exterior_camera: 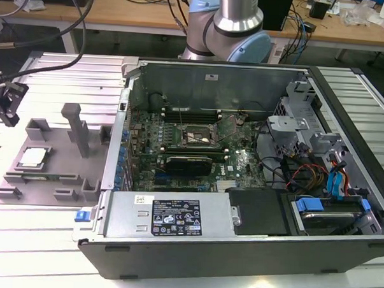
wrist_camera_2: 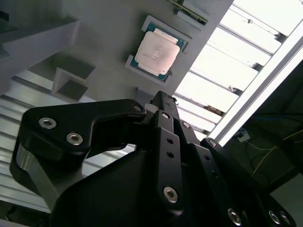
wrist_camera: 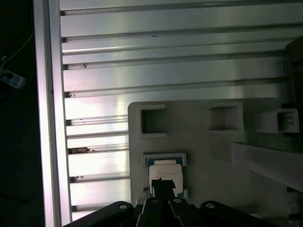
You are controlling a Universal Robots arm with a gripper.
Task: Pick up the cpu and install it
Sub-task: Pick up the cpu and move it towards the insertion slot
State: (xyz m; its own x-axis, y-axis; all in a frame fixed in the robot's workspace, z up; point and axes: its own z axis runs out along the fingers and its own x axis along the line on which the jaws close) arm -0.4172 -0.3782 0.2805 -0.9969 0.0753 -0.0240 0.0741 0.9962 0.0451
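Observation:
The cpu [exterior_camera: 33,157], a small square chip with a silvery-white top, lies flat in a recess of the grey fixture [exterior_camera: 57,176] on the exterior view's left. It also shows in both wrist views, as the cpu [wrist_camera_2: 157,52] and the cpu [wrist_camera: 165,168], the former partly behind the fingertips. My black gripper [exterior_camera: 7,103] hangs above the fixture, a little toward the exterior view's left of the chip, clear of it. The gripper [wrist_camera_2: 160,97] and the gripper [wrist_camera: 163,182] have their fingers pressed together with nothing between them.
An open computer case [exterior_camera: 238,248] fills the middle and the exterior view's right. Its motherboard carries a square socket [exterior_camera: 196,136], with cables and drive bays [exterior_camera: 324,188] beside it. The fixture has an upright post [exterior_camera: 75,123]. All stands on a ribbed aluminium table [exterior_camera: 40,252].

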